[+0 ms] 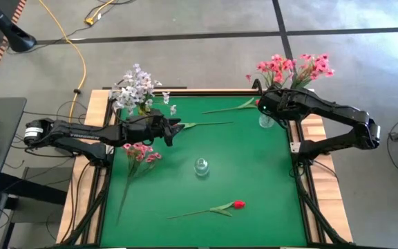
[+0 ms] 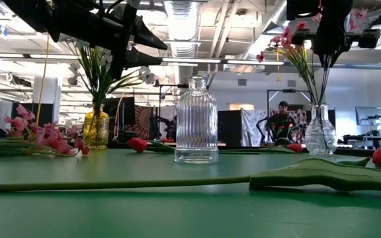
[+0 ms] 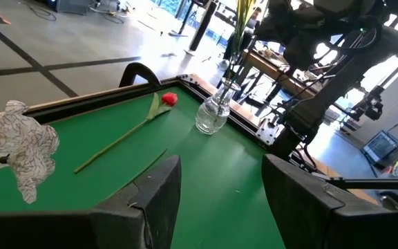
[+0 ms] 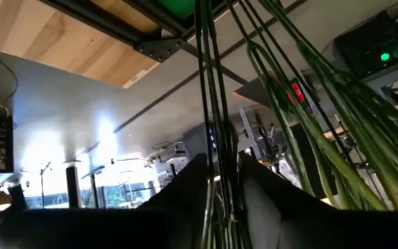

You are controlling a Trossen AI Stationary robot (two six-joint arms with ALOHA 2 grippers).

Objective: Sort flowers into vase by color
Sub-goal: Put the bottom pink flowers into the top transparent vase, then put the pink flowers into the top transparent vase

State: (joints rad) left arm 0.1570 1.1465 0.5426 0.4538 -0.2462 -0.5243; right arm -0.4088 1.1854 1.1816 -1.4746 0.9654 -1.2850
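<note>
My right gripper [image 1: 263, 105] hovers over the clear vase [image 1: 266, 122] at the table's far right, shut on stems of the pink sprays [image 1: 294, 68] standing in it. My left gripper [image 3: 220, 200] is open and empty, raised above the table [image 1: 254, 173] near the yellow vase [image 2: 96, 129] of whitish-lavender flowers [image 1: 137, 86]. A pink spray [image 1: 141, 153] lies on the table's left part. One red bud flower [image 1: 238, 204] lies near the front edge. Another red bud [image 3: 169, 99] lies beside the clear vase [image 3: 213, 114]. A third stem [image 1: 209, 124] lies by the left gripper. My right gripper pinches thin green stems [image 4: 214, 149] of the pink spray between its two fingers [image 4: 188, 190], coming from above the clear vase [image 2: 319, 132]. The stems run down into the vase and stand about upright. Other stems [image 4: 323, 131] pass beside the fingers, outside them.
An empty ribbed glass bottle [image 1: 201, 166] stands upright in the table's middle. Black rails [image 1: 316, 200] frame the green mat. Open mat lies between the bottle and the right edge. A person [image 2: 282, 122] stands in the room far behind the table.
</note>
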